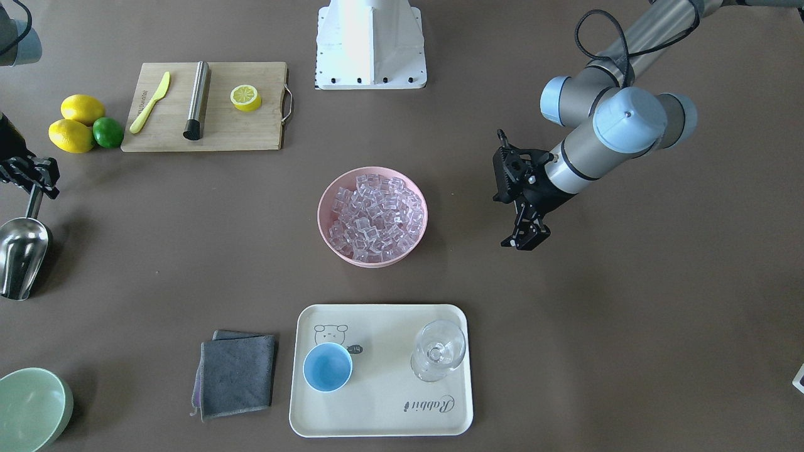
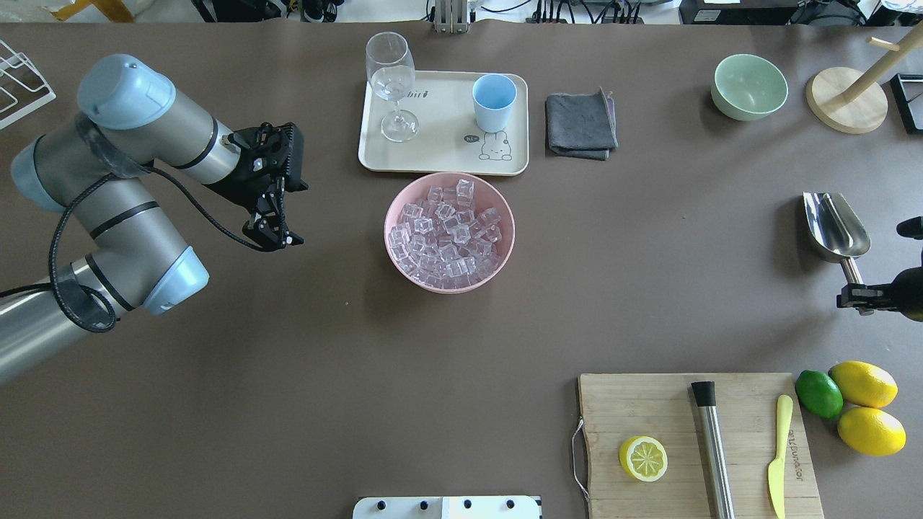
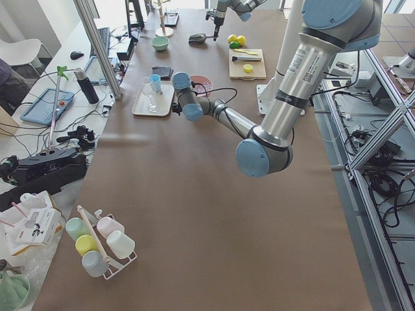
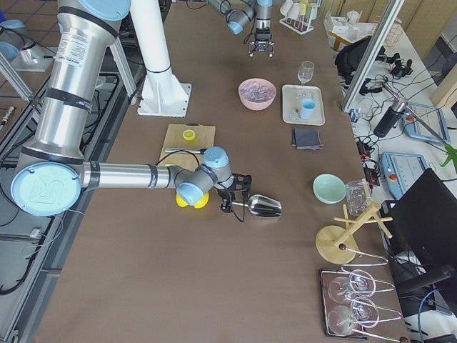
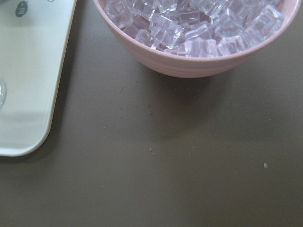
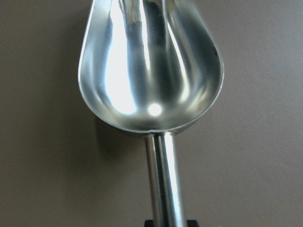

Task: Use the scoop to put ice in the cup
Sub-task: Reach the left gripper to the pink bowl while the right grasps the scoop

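The ice (image 1: 375, 216) is a heap of clear cubes in a pink bowl (image 1: 325, 229) at mid-table; it also shows in the left wrist view (image 5: 189, 23). The light-blue cup (image 1: 327, 367) stands upright and empty on a cream tray (image 1: 377, 414). The steel scoop (image 1: 22, 257) is far from the bowl on my right side, empty, resting on the table. My right gripper (image 1: 34, 182) is closing on the scoop's handle (image 6: 163, 179). My left gripper (image 1: 524, 242) is open and empty, beside the bowl and apart from it.
A clear stemmed glass (image 1: 438, 350) stands on the tray next to the cup. A grey cloth (image 1: 237, 375) and a pale green bowl (image 1: 31, 408) lie beyond. A cutting board (image 1: 257, 135) holds a lemon half, a steel cylinder and a yellow knife; lemons and a lime sit beside it.
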Motion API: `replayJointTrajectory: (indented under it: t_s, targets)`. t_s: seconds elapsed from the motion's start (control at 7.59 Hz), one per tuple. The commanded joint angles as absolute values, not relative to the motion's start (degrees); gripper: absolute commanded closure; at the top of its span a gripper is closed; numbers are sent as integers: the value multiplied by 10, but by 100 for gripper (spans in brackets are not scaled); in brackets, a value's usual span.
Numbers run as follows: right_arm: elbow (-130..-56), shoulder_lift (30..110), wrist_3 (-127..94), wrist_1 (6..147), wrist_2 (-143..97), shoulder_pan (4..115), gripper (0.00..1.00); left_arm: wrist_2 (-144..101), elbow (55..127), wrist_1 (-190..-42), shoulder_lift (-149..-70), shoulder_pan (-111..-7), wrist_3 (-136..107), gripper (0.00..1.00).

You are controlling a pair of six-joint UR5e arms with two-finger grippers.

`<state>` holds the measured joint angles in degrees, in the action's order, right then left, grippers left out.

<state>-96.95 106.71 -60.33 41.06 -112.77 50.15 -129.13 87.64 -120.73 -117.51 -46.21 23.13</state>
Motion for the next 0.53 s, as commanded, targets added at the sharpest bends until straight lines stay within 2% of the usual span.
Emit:
replayJointTrajectory:
  t_s: [0.0, 0.4]
  targets:
    - [-979, 1071, -560, 400, -1160, 503, 100, -1292, 822, -1208, -1229, -443, 214, 1]
    - [-1143, 1058, -448, 604, -1183, 549, 100, -1291, 777, -1209, -1280, -424, 185, 1]
